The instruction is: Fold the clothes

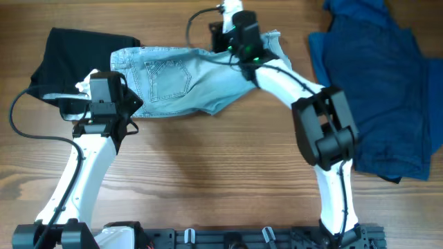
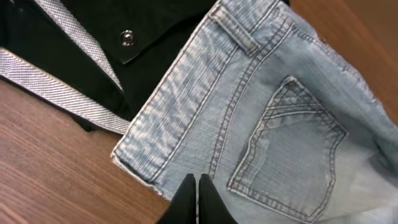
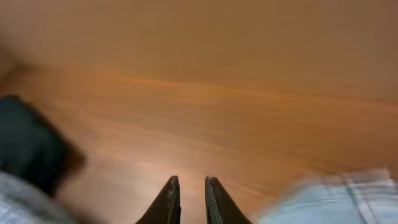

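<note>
The pale-blue denim shorts [image 1: 173, 79] lie flat across the upper middle of the table, back pocket [image 2: 289, 146] up. My left gripper [image 1: 111, 93] is at their left waistband end. Its fingers [image 2: 196, 182] are shut together over the denim near the waistband corner, with nothing seen between them. My right gripper [image 1: 239, 38] is just beyond the middle of the shorts' far edge. In the blurred right wrist view its fingers [image 3: 191, 182] stand a narrow gap apart over bare wood, empty, with denim [image 3: 329, 199] at the lower right. The black white-trimmed garment [image 1: 66, 59] lies left, the dark blue garment [image 1: 381, 83] right.
The black garment's snap button [image 2: 127, 38] and white trim [image 2: 56, 81] lie just beyond the waistband. The wooden table [image 1: 208, 173] stretches to the front edge, where the arm bases stand.
</note>
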Action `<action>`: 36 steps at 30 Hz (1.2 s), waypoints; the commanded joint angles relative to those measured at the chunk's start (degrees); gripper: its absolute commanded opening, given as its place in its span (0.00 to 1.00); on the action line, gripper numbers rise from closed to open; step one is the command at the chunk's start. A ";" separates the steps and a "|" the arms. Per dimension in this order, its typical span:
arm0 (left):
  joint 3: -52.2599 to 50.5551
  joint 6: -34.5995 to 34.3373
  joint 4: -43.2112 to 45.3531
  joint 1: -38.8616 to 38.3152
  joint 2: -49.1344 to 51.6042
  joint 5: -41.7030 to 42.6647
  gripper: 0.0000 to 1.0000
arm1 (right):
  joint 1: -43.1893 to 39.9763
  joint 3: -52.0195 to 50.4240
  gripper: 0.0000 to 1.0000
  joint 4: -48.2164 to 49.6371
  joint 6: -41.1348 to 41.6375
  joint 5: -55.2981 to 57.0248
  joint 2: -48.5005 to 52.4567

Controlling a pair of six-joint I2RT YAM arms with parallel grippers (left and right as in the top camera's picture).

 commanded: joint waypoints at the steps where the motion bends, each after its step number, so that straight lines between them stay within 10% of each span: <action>1: 0.15 -0.55 -0.83 0.31 -1.11 -0.35 0.04 | -3.54 7.34 0.27 -13.55 0.48 -7.87 0.68; 2: 0.15 -0.55 -0.98 0.33 -1.11 -0.35 0.04 | -4.98 9.99 0.73 -21.20 -1.81 -10.88 -0.24; 4: 0.15 -0.55 -1.14 0.31 -1.11 -0.35 0.04 | -7.63 12.55 1.00 -31.98 -2.86 -11.30 -2.89; 12: 0.15 -0.55 -1.33 0.26 -1.11 -0.33 0.04 | -19.65 12.72 0.99 -51.45 -8.52 -7.89 -4.07; 20: 0.15 -0.55 -2.32 0.26 -0.85 -0.33 0.04 | -20.83 10.86 0.71 -53.96 -9.42 -4.37 0.90; 30: 0.15 -0.57 -3.89 -0.13 -0.63 -0.33 0.04 | -15.89 10.45 0.60 -51.30 -8.50 -1.57 7.34; 34: 0.15 -0.57 -4.28 -0.13 -0.63 -0.33 0.04 | -15.21 10.49 0.05 -52.00 -6.60 -1.46 8.11; 36: 0.15 -0.57 -4.31 -0.13 -0.63 -0.31 0.04 | -16.17 10.60 0.04 -52.98 -4.70 -1.38 7.82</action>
